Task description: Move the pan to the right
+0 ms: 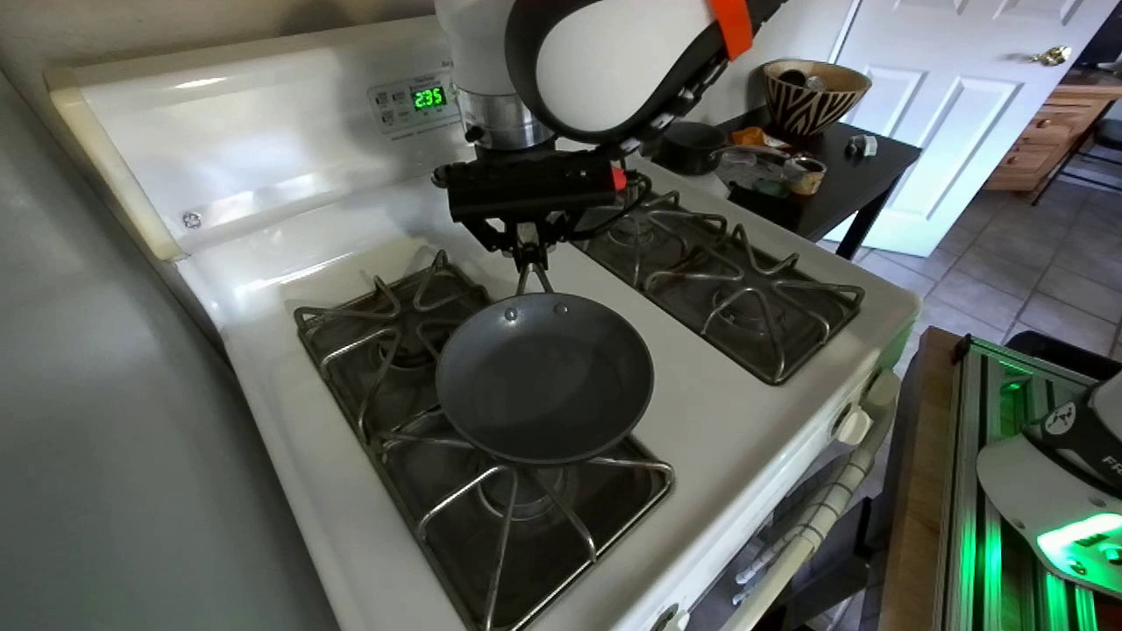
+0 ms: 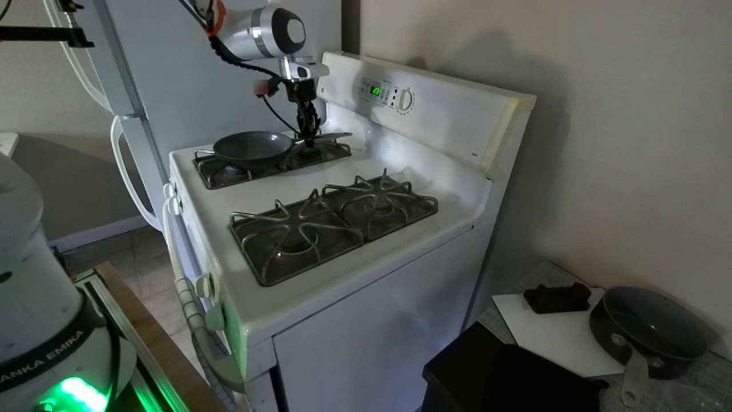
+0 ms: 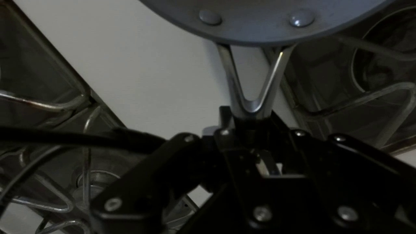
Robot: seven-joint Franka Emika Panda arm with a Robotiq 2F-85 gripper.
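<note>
The pan [image 1: 543, 386] is round, shallow and dark grey. In both exterior views it is level over a pair of burner grates; it also shows in an exterior view [image 2: 251, 147]. I cannot tell whether it rests on the grate or hangs just above. Its forked metal handle [image 3: 252, 105] points toward the stove's back panel. My gripper [image 1: 530, 256] comes down from above onto the handle. In the wrist view the gripper [image 3: 253, 125] has its fingers on both sides of the handle, closed on it. The pan's rim and rivets [image 3: 266, 22] show at the top there.
The white stove top [image 1: 701, 394] lies between two pairs of burner grates; the other pair [image 2: 334, 212] is beside the pan's pair. The back panel [image 2: 434, 114] rises behind the arm. A refrigerator [image 2: 229, 97] borders the pan's side. A dark saucepan [image 2: 652, 326] stands on a side table.
</note>
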